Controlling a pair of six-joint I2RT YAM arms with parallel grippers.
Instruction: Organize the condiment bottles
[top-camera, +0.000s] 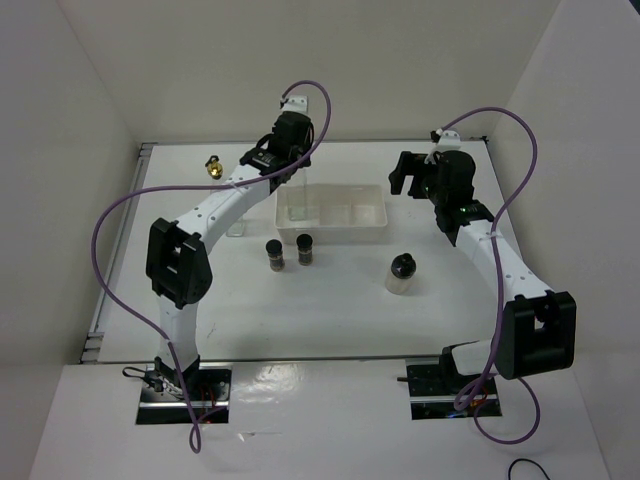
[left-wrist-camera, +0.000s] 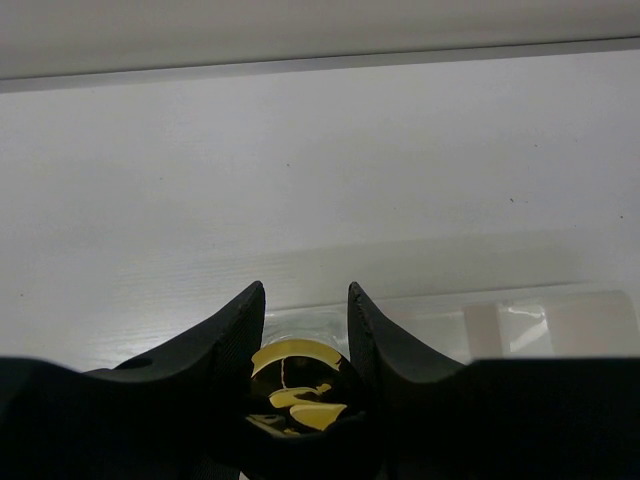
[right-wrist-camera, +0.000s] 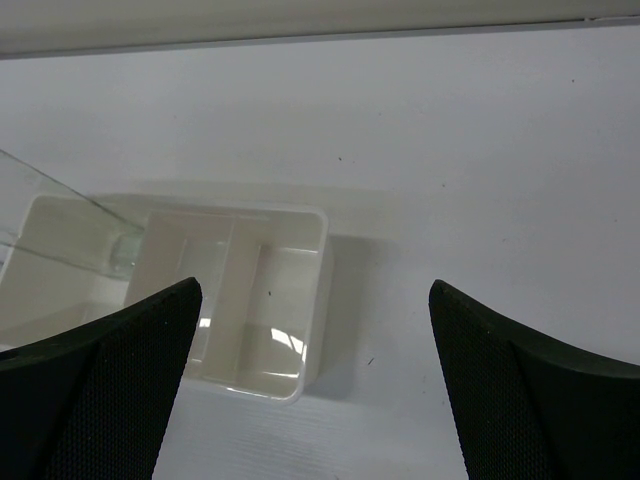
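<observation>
Left jaws: clamped on gold-topped glass bottle (left-wrist-camera: 295, 385) at left end of white tray (top-camera: 372, 230) | Right jaws: wide open, empty

My right claw (right-wrist-camera: 315, 290) gapes over the tabletop (right-wrist-camera: 480, 150); white divided tray (right-wrist-camera: 322, 270) to the left, clear glass bottle (right-wrist-camera: 105, 245) at its left end.

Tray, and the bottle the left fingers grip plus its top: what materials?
The tray looks like plastic: glossy white, faintly translucent, highlights on its floor. The bottle: see-through walls, glass or clear plastic. Its pourer top: shiny gold, metal-looking, maybe plated.
</observation>
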